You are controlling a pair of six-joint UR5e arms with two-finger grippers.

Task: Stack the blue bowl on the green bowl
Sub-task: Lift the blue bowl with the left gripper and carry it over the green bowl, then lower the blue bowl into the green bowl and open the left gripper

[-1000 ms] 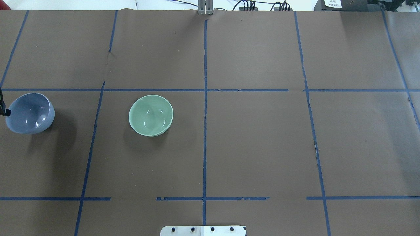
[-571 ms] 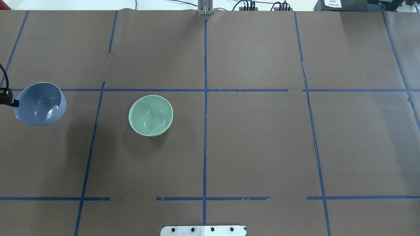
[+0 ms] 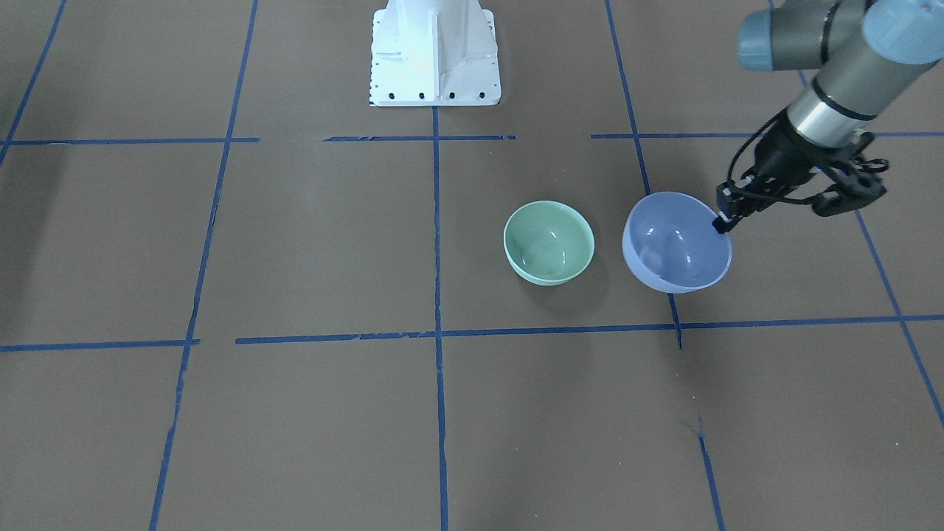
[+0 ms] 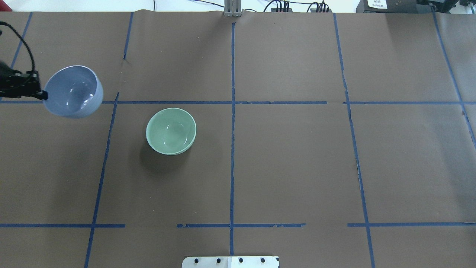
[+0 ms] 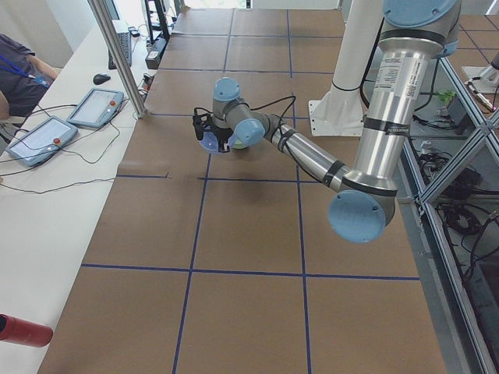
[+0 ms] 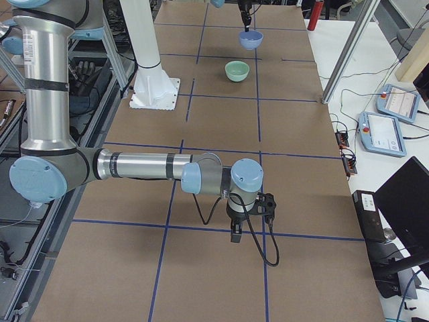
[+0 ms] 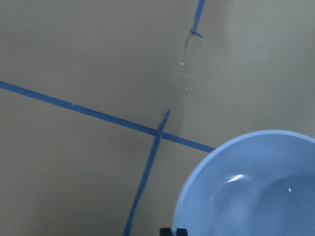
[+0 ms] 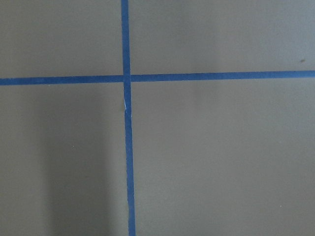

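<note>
Two bowls are in play, and neither has any writing on it. The left end effector [image 3: 721,223] is clamped on the rim of the blue bowl [image 3: 677,243]. It pinches the edge at the bowl's nine o'clock in the overhead view. The blue bowl looks lifted off the counter [image 4: 297,167] and hangs a bit tilted from that one edge. The green bowl [image 3: 549,242] sits flat on the counter, apart from the blue one and not touching it. In the overhead view the blue bowl is at about ten o'clock from the green bowl.

I think the step in hand is the carry: the bowl is picked up but not yet over its goal. The next move calls for taking the blue bowl toward four o'clock until it hangs right above the green bowl. Then it should go down level, and only then should the grip let go. The hold is on one edge only, so the bowl could tip or slip.

The right end effector [image 6: 236,236] hangs high over the counter, well away from both bowls. It is open.

A sticker [image 5: 396,70] on the near arm and a white label [image 4: 377,3] at the far edge have print too small to read.
</note>
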